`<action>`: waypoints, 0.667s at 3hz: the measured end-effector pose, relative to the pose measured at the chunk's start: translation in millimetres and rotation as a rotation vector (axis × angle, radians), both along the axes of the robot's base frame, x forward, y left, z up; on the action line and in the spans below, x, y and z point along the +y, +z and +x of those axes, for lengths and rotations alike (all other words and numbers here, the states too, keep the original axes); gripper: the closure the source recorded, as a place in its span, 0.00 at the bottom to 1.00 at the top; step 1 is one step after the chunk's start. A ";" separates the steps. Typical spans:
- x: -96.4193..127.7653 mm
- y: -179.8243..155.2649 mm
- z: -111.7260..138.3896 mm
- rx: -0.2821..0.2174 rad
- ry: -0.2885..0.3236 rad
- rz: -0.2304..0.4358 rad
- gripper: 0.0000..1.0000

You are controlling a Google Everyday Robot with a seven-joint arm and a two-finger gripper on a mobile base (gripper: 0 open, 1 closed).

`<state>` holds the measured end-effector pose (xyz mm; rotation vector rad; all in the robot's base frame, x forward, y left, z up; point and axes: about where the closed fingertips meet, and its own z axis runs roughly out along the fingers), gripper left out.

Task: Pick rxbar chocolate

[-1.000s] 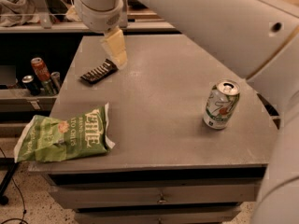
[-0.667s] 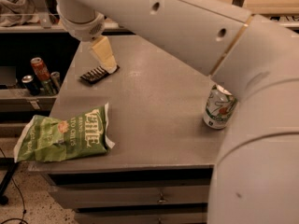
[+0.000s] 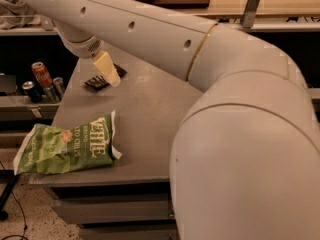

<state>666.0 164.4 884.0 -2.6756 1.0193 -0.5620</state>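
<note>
Overhanging diagonal rxbar chocolate (image 3: 96,82): end effector (image 3: 111,77)

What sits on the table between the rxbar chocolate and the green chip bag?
Nothing: the camera view shows bare table between the rxbar chocolate and the chip bag. The end effector hangs right at the bar.

The gripper (image 3: 111,76) hangs over the right end of the rxbar chocolate (image 3: 98,82) at the far left of the table (image 3: 150,114), with bare tabletop around the bar. The chip bag (image 3: 70,144) fills the front left corner, well apart from the bar. The arm (image 3: 165,34) hides the table's right side.
</note>
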 end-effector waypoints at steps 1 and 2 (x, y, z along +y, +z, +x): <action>3.7 -18.2 7.7 0.012 0.017 -0.048 0.00; 3.6 -29.1 16.5 0.013 0.025 -0.100 0.00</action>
